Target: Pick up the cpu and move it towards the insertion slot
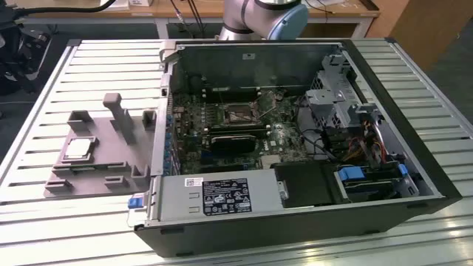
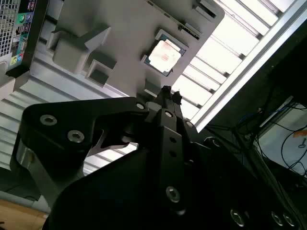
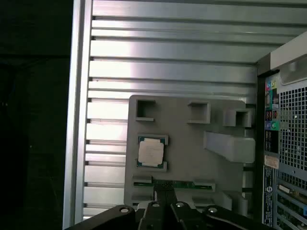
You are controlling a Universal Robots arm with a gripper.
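Observation:
The cpu (image 1: pixel 79 148) is a small silver square lying flat in a pocket of the grey plastic fixture (image 1: pixel 111 169), on the exterior view's left. Both wrist views look down on the cpu (image 2: pixel 164 56) (image 3: pixel 150 153) from well above. My gripper (image 3: pixel 165 189) (image 2: pixel 168 92) hangs high over the fixture's edge, off to one side of the chip, with its fingers together and nothing between them. The insertion slot (image 1: pixel 238 113) is the silver-framed square socket on the motherboard inside the open computer case.
The open black case (image 1: pixel 296 221) lies on a ribbed metal table (image 1: pixel 44 221), with a labelled grey power supply (image 1: pixel 214 195) at its front and cables and drive bays at the exterior view's right. An upright post (image 1: pixel 118 116) rises from the fixture beside the chip.

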